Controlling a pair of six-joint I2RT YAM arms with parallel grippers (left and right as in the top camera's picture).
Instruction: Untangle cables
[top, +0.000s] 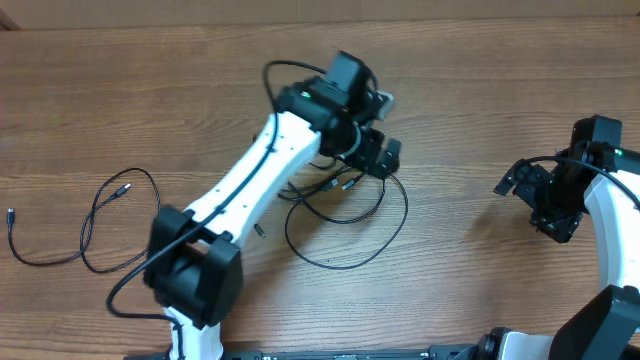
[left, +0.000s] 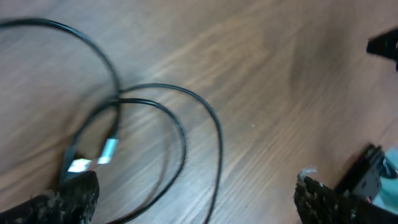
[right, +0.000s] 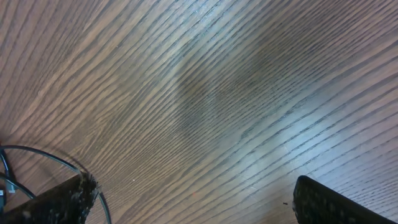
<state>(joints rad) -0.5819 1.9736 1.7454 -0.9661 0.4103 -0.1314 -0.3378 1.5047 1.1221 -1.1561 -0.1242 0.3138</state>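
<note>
Hovering, spread wide, left claw above looped cables, middle of overhead frame, on desk. Right claw spread wide too, far right. Danger: pinching two cables together, pull makes knot tighter.

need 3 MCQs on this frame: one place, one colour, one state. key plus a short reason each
1. Where does the lone cable lie?
A) on the left part of the table, apart from the tangle
B) at the far right edge
C) coiled on top of the pile

2. Their colour?
A) white
B) black
C) red

3. The right gripper is:
A) shut on a plug
B) open over bare wood
C) out of view

Key:
1 A, overhead shows it well left of the tangle, not touching it.
2 B, every cord is black.
3 B, its wrist view shows fingers wide apart, only wood between them.
</note>
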